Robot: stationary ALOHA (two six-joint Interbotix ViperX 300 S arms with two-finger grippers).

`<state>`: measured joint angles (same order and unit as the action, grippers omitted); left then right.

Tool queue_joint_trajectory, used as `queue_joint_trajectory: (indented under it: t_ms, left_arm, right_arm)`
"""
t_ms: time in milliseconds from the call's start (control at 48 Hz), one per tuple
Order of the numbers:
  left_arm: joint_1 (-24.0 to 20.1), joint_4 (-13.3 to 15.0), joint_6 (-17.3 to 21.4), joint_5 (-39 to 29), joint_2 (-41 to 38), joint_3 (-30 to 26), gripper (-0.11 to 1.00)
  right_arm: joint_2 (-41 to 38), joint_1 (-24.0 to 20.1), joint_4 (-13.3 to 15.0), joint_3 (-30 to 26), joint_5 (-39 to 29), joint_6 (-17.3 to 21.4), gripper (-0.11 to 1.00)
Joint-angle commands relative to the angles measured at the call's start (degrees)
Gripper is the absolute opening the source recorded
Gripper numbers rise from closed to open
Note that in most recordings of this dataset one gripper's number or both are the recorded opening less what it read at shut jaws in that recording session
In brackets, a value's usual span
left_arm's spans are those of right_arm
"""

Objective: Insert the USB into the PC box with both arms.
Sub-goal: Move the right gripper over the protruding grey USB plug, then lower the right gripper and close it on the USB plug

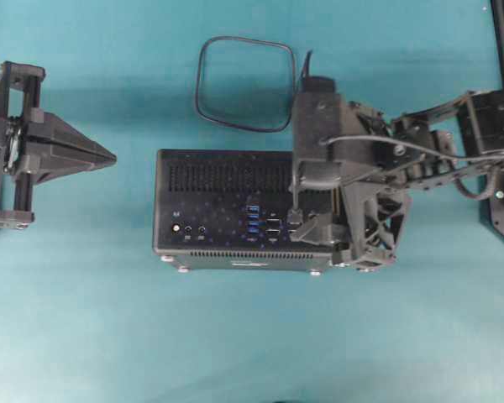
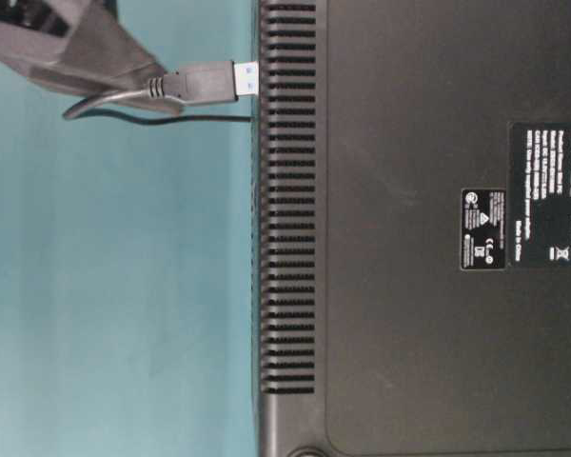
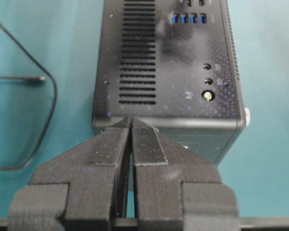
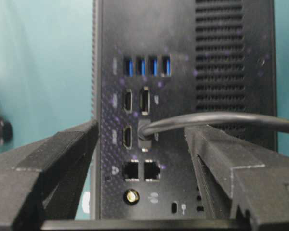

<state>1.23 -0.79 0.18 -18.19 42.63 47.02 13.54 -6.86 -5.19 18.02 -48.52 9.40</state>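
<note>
While the right tool (image 4: 142, 144) hangs spread around the thin black USB cable's plug (image 4: 143, 134) at the black rectangular PC box (image 1: 202, 180) and the left tool (image 3: 131, 139) waits pressed together, seating looks unfinished, so regrip and push.

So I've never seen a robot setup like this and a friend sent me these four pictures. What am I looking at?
Two black robot arms work at a teal table. One picture looks straight down, one looks along the table, and two come from cameras on the arms' wrists. On the table lies a black mini PC box with its port panel facing up. The left gripper is shut and empty, and points at the box's end without touching it. The right gripper hangs over the ports with its fingers open. Between them the USB plug stands on the panel, with nothing gripping it. Its thin black cable loops on the table beside the box. I can't tell whether the plug is fully in.
</note>
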Motion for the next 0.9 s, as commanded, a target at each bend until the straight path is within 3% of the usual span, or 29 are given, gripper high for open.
queue_joint_trajectory:
  t_ms: [0,479,874]
  left_arm:
    - [0.09,-0.09,0.09,0.62,0.09,-0.88,0.00]
    - [0.09,-0.09,0.09,0.62,0.00,-0.88,0.00]
    - [0.09,-0.09,0.00,0.62,-0.09,-0.88,0.00]
  right_arm:
    - [0.18,-0.18,0.53,-2.02,-0.26,0.62,0.77]
    - [-1.85,-0.18,1.41,-3.96,-3.43,0.62,0.74]
    - [-1.85,-0.09,1.41,-4.13,-3.16,0.53,0.50]
